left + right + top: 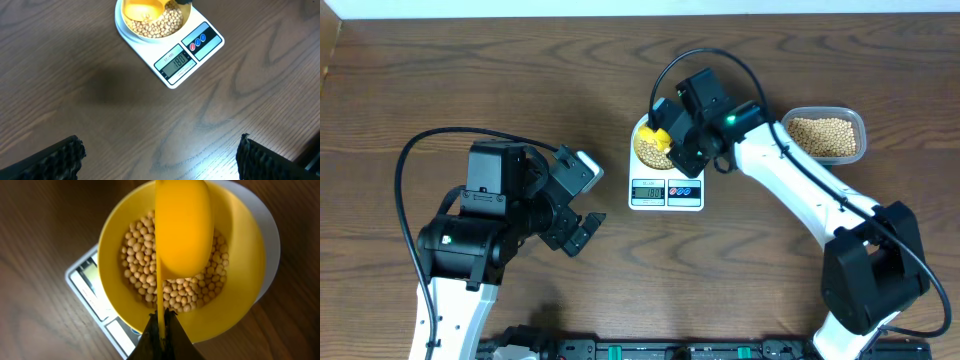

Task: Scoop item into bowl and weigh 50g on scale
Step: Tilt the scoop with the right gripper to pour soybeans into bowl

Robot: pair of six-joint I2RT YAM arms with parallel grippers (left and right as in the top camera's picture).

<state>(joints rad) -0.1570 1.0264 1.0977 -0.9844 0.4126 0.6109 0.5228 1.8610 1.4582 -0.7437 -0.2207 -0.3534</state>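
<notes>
Hovering over the bowl, the right hand has its fingers pressed together on the thin handle of a yellow spoon. The spoon's scoop sits low within the bowl's rim, just above the beans, which cover the bottom of the bowl in a shallow heap. The bowl stands on the far end of the scale. The scale's display and its red and blue buttons lie on the near end, uncovered. The scale rests around the middle of the surface. To its right, apart from it and beside the right arm, a clear tub holds more of the same beans. The left hand is left of the scale and nearer, well apart from it, above bare wood. Its two dark fingers are spread wide with nothing between them, showing at the bottom corners of the left wrist view.
</notes>
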